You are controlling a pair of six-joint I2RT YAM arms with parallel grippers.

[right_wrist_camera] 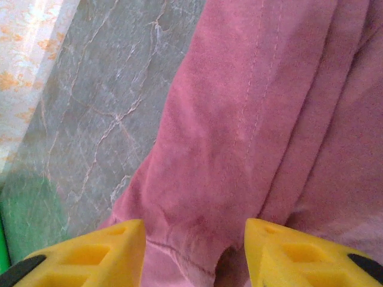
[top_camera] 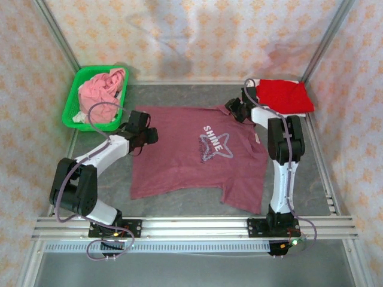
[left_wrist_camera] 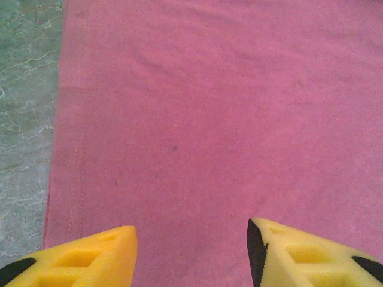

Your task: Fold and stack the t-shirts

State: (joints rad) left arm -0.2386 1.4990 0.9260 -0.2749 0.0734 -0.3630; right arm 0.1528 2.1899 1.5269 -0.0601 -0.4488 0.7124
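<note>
Now both grippers are wide apart and empty: the left gripper (left_wrist_camera: 191, 242) hovers over the flat maroon shirt (top_camera: 191, 155), with the shirt's stitched edge to its left and bare table (left_wrist_camera: 24, 89) beyond. The right gripper (right_wrist_camera: 194, 242) is over a bunched fold of the same shirt, table to its left. A folded red shirt (top_camera: 284, 95) lies just beside the right gripper, and a pink shirt (top_camera: 102, 89) sits in the basket (top_camera: 70, 113) near the left one.
</note>
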